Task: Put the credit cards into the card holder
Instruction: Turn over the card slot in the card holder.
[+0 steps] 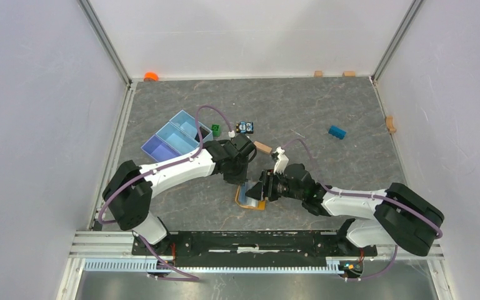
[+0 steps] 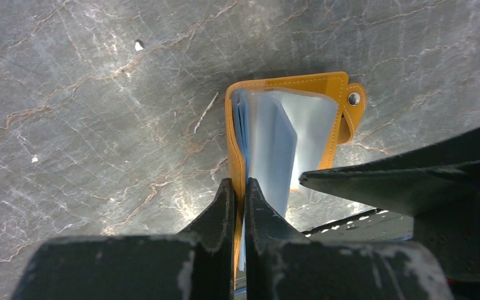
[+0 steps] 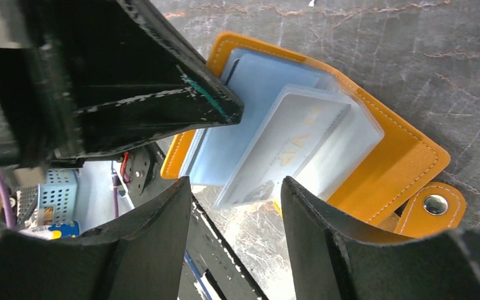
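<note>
- Right hand (image 3: 234, 187): spread wide, one finger on each side of the near end of a pale, glossy plastic card (image 3: 287, 140) with faint "VIP" lettering. No firm clamp visible, with a sliver of gap on the card's left side.
- Left hand (image 2: 239, 186): narrowed right down, pinching the near edge of the flat orange-tan leather-look card holder (image 2: 287, 84) and propping it open like a book.
- Pale card lying slantwise over the clear pockets, far end apparently under a clear flap, near end out past the holder's edge. Probably mid-insertion, not yet seated.
- Beneath it, a light blue flat sheet (image 3: 256, 87); card or pocket page, cannot tell.
- To do the step well: close gently on the card's long edges, square it to the pocket mouth, then push straight along the pocket, low and flat, never down into the plastic.
- Keep the left pinch firm to stop the holder skating over the grey marbled surface (image 3: 412, 50), but avoid squeezing the pockets shut.
- Mind the crowding: left finger just beside the card's upper corner in the right wrist view, so short strokes only.
- Stop once flush with the pocket, and steer clear of the round metal snap tab (image 3: 435, 204) at the far corner.
- Farther off, well apart from the work: a light blue divided plastic tray (image 1: 174, 139) and a small blue block (image 1: 336, 132), neither needed here.
</note>
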Available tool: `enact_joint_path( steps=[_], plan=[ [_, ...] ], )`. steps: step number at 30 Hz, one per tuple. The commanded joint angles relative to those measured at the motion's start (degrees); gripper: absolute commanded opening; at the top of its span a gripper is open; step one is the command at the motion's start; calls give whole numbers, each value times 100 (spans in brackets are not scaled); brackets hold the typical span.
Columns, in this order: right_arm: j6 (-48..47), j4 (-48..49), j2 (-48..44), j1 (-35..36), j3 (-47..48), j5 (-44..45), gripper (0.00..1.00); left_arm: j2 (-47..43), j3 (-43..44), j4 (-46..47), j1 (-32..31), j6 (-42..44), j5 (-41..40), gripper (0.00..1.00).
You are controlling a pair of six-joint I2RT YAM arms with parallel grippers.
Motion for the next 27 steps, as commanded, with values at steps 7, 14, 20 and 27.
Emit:
enact_joint_path(
  steps=[7,14,20,27],
  plan=[
    [-396,-619,214,116,480,807,60,-335,-54,285,-31,-260,92,2],
    [-361,-652,268,112,319,867,45,-406,-275,542,-26,-363,172,2],
    [-296,-728,59,110,108,1000,34,-451,-561,751,20,-443,222,2],
    [-147,-556,-11,105,14,935,27,-541,-970,1252,115,-532,604,2]
  ],
)
